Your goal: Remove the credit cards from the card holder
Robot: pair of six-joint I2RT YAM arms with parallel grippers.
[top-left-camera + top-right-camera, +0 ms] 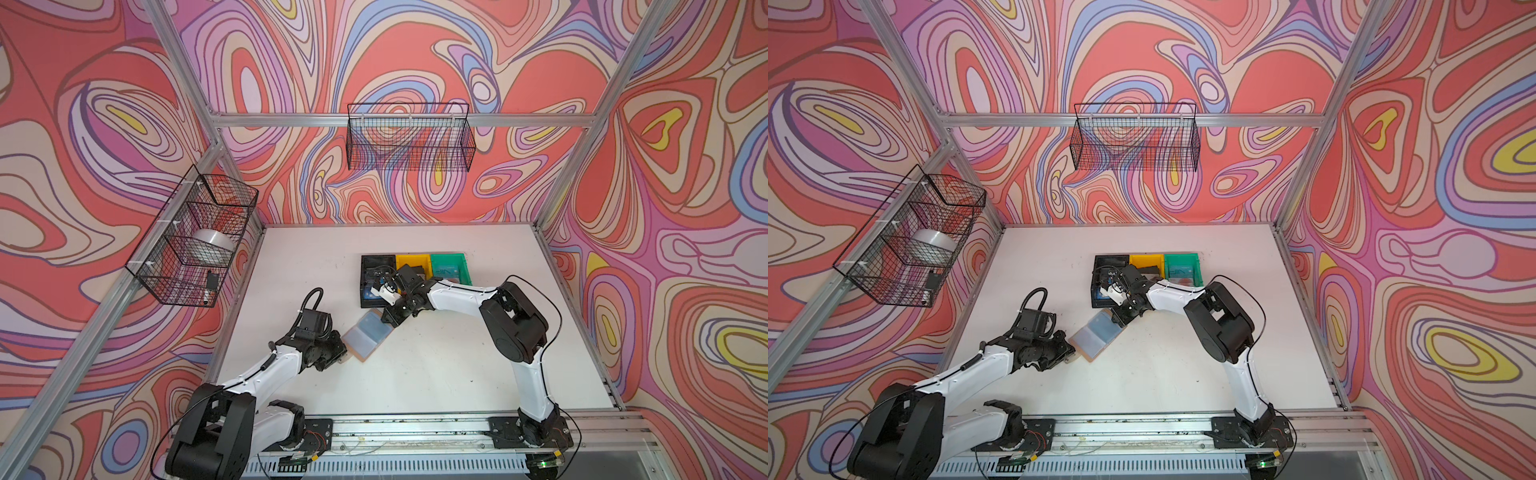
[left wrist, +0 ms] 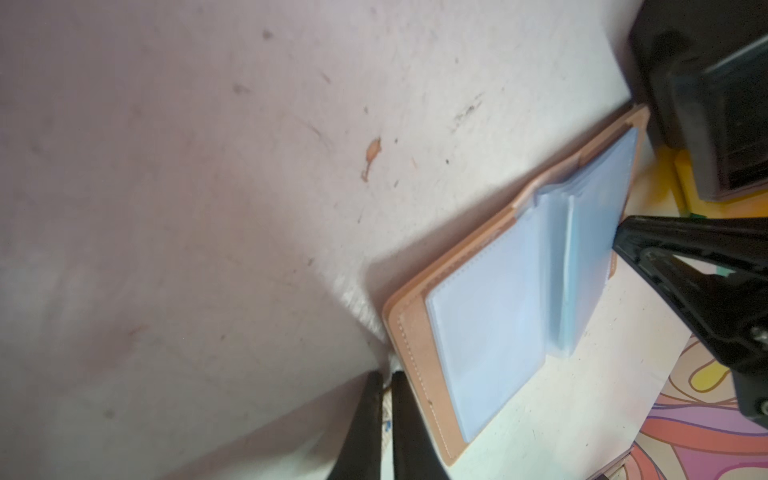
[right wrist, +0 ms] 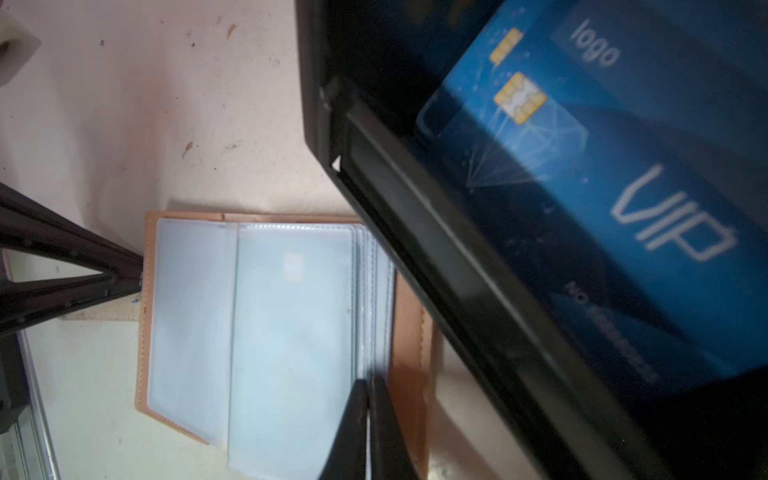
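A white tabletop [image 1: 415, 374] is seen in both top views, with a row of three plastic bins at its far side. In the black rectangular plastic bin [image 3: 415, 199], a blue plastic credit card with white "VIP" lettering [image 3: 623, 187] is already laid flat. Just beside that bin, the tan-pink leather-like booklet card holder [image 1: 368, 337] is spread open on the table, with its clear plastic sleeve pages [image 3: 187, 316] fanned upward. Through one sleeve a pale card with a faint chip mark [image 3: 293, 291] can be made out, so the task is judged partly done.

The left gripper [image 2: 384, 376] is closed on what looks like the card holder's pale snap strap [image 3: 104, 312], so the booklet is pinned. The right gripper [image 3: 368, 380] is brought together at the open edge of the sleeves. Whether a card edge or only plastic lies between its jaws cannot be told.

The step in hand is judged to be the extraction of the pale card. The pull should be made along the sleeve's length, parallel to the page, while the strap is kept pinned. If only film has been caught, the whole page will be lifted and a re-grip will be needed.
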